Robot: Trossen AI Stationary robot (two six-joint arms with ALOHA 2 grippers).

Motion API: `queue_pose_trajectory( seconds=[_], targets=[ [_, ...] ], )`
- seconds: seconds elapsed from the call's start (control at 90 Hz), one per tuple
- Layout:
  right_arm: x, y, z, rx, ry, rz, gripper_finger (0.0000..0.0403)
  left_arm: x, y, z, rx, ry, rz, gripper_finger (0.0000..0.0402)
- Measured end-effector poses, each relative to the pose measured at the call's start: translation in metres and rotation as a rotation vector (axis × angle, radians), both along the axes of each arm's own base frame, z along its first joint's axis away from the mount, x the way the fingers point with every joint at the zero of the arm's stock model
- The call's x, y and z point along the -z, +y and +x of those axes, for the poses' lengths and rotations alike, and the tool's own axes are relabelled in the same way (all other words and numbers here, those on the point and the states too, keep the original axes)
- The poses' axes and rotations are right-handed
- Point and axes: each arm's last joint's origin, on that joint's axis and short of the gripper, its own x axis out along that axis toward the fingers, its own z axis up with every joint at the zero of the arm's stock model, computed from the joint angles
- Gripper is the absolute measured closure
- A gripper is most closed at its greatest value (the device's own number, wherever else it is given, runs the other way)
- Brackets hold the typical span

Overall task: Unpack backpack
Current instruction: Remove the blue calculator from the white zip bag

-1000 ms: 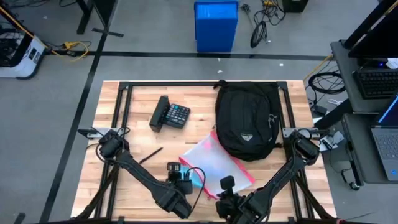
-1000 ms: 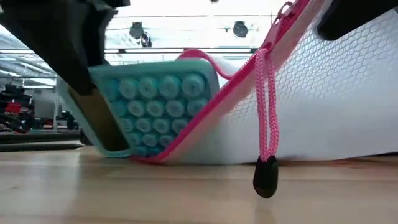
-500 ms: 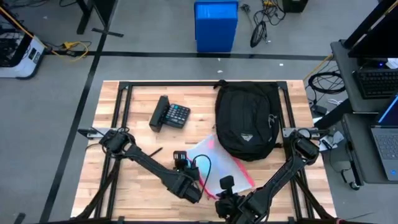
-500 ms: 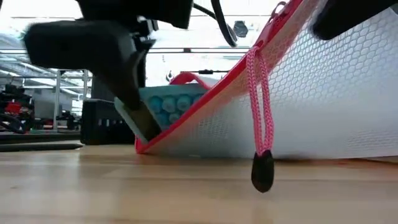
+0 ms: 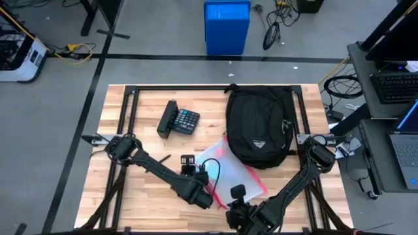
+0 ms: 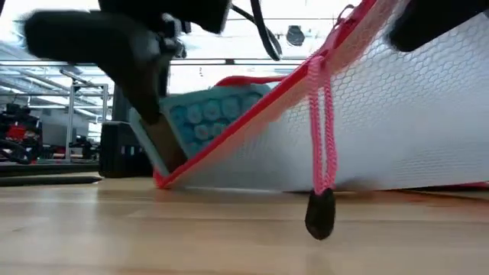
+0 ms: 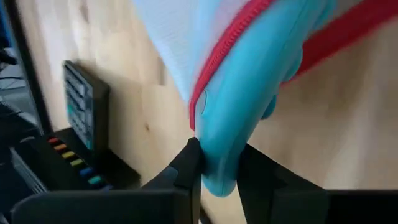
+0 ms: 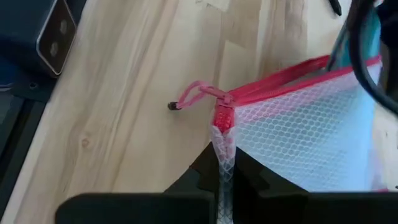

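The black backpack point(image 5: 258, 127) lies flat on the table's far right part, and no gripper touches it. In front of it lies a white mesh pouch point(image 5: 228, 166) with a pink zipper point(image 8: 273, 81). My left gripper point(image 7: 217, 169) is shut on a turquoise bubble pad point(image 6: 218, 114) at the pouch's left open edge. My right gripper point(image 8: 225, 169), near the table's front edge, is shut on the pouch. My left gripper pinches one edge of the turquoise pad point(image 7: 219, 163) between its two fingers. The pad stands tilted, clear of the table, its far part between the pouch's open zipper edges point(image 7: 217, 59). My right gripper pinches the pouch's mesh edge point(image 8: 222, 146) just below the zipper's end, between its two fingers. That end is raised, the mesh point(image 6: 382, 130) slopes down from it, and the pouch's lower edge point(image 6: 252, 186) rests on the table. The pink zipper cord point(image 6: 321, 137) hangs slack.
A black calculator point(image 5: 179, 119) lies at the far left of the table, left of the backpack. A thin dark pen point(image 5: 159, 160) lies on the wood by the left arm. Bare wood shows along the left and the near edge.
My left gripper has carried the turquoise pad toward the table's far edge, along the pouch's open left edge, away from the near edge. The pad has stayed tilted in the hold. The pouch's raised end has stayed where it was in my right gripper.
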Motion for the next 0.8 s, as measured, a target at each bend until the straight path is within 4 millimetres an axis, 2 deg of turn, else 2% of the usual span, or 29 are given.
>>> queue_pose_trajectory(
  seconds=[0.156,0.4,0.567,0.8],
  targets=[
    [0.000,0.000,0.000,-0.001,0.001,0.001,0.0403,-0.012,-0.015,-0.011,0.008,0.045,-0.029,0.0338],
    [0.000,0.000,0.000,-0.001,0.000,0.001,0.0403,-0.016,-0.032,-0.021,0.033,0.077,-0.087,0.0344],
    [0.000,0.000,0.000,0.000,0.000,0.001,0.0403,-0.016,-0.036,-0.024,0.041,0.101,-0.118,0.0342],
    [0.001,0.000,-0.001,-0.003,0.023,0.011,0.0403,-0.034,-0.031,-0.028,0.074,0.096,-0.190,0.0342]
  ],
)
